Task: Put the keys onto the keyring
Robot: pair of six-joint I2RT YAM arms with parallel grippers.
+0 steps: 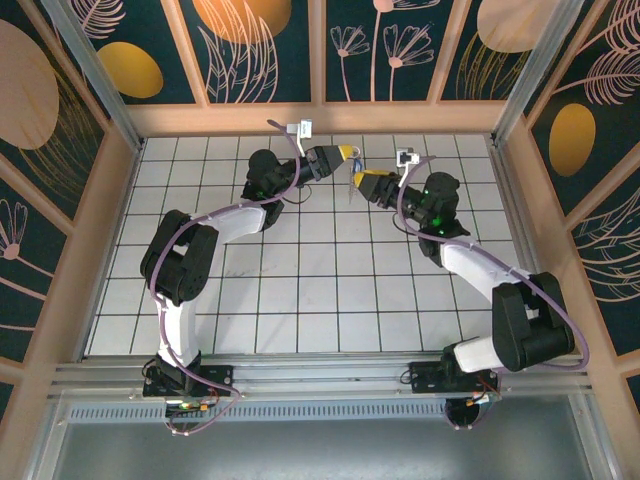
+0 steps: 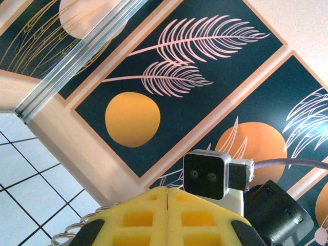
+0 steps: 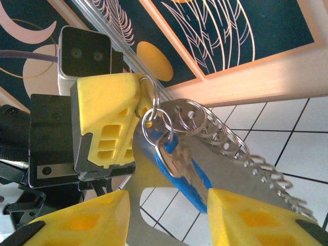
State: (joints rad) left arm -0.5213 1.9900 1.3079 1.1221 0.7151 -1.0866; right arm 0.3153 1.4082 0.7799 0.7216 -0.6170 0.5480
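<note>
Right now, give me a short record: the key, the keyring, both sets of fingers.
key: blue head against the metal ring; threaded or not, unclear
keyring: held up over the table, far middle
left fingers: shut, pinching the keyring's metal ring
right fingers: apart, key and strap between them; grip unclear

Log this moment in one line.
left gripper shut on keyring | blue-headed key at its ring, threading unclear | right gripper straddling key, grip unclear
</note>
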